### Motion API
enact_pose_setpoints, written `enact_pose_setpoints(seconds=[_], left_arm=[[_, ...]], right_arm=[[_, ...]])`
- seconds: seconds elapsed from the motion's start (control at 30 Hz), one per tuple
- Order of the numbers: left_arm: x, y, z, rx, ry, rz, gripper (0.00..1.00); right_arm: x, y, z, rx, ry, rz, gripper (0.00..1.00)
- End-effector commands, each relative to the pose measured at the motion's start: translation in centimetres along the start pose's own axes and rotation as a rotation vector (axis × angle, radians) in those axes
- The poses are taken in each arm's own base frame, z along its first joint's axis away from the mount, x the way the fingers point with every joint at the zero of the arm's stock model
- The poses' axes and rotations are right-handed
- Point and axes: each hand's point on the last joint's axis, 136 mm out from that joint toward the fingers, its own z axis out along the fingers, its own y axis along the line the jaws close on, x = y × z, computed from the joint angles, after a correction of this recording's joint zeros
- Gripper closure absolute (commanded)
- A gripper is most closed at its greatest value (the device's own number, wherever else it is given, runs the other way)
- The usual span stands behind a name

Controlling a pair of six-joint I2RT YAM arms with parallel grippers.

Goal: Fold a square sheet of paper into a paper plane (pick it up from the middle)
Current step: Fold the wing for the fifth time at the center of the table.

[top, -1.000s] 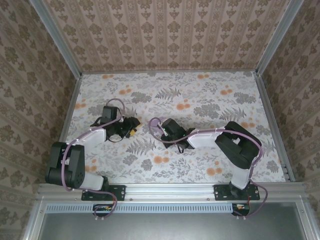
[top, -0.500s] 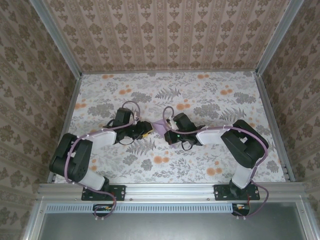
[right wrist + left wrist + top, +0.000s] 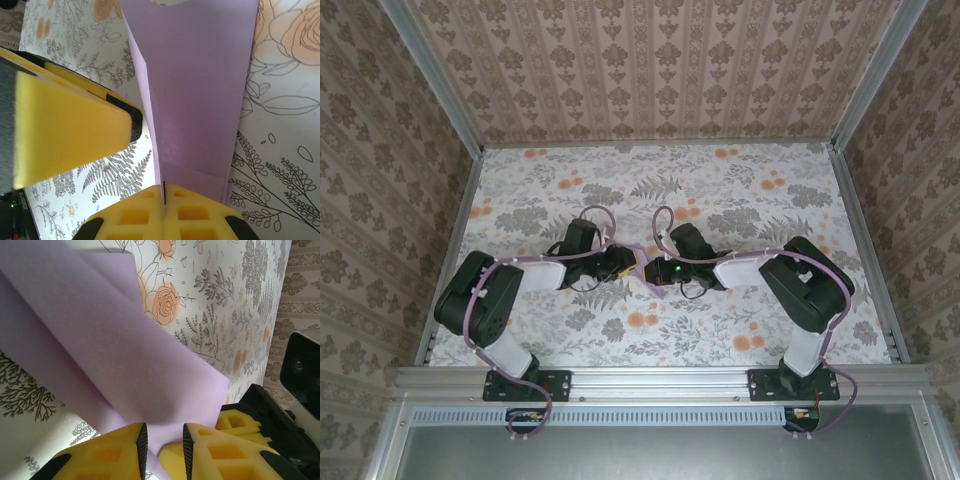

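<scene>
Table [image 3: 740, 200]: floral top, patterned walls on three sides, metal rail along the near edge.

Left arm [image 3: 510, 275] and right arm [image 3: 760, 265]: both reach inward, low over the table, wrists meeting nose to nose at the middle.

Paper [image 3: 645, 265]: lavender, plain. From above it is a slim slanted strip caught between the two grippers, mostly hidden by them. It sits at the table's centre, raised off the surface where it is held. In the left wrist view the paper [image 3: 125, 350] is doubled over on itself with a soft rounded fold, one flap lying over the other, and floral table shows past its far edge. In the right wrist view the paper [image 3: 195, 100] runs away from the camera as a long band with a straight crease down its left side and a short overlapping layer near the pads.

Left gripper [image 3: 625, 262]: seen from its own wrist, the left gripper [image 3: 161, 432] has its yellow pads a narrow gap apart with the paper lying beyond the fingertips. The pads do not press it.

Right gripper [image 3: 658, 270]: seen from its own wrist, the right gripper [image 3: 163, 192] has its pads pressed together, the paper's edge clamped in the seam between them.

One left finger [image 3: 70, 130] shows just beside the paper's creased side.
</scene>
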Motion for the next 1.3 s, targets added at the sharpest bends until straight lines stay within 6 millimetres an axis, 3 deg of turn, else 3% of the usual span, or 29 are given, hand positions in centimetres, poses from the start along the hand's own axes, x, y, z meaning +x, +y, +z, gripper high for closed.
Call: enact_pose_setpoints(seconds=[0.0,0.5,0.77,0.97,1.27], left_arm=[[-0.1,-1.0,0.2,0.036,-0.001,0.014,0.73],[0.6,-1.0,1.3,0.048,0.049,0.019,0.75],[0.9,0.4,1.9,0.006,0.059,-0.011,0.78],[1.3,1.2,2.0,-0.026,0.077,-0.028,0.79],[0.9,2.2,2.2,-0.063,0.056,-0.036,0.80]], right_arm=[[0.6,-0.5,0.5,-0.007,0.033,0.036,1.00],[1.8,-1.6,1.4,0.023,0.093,0.064,1.00],[2.0,-1.7,1.4,0.029,0.110,0.077,1.00],[1.6,-1.0,0.7,0.010,0.113,0.089,0.89],[1.5,-0.2,-0.3,-0.009,0.126,0.097,0.81]])
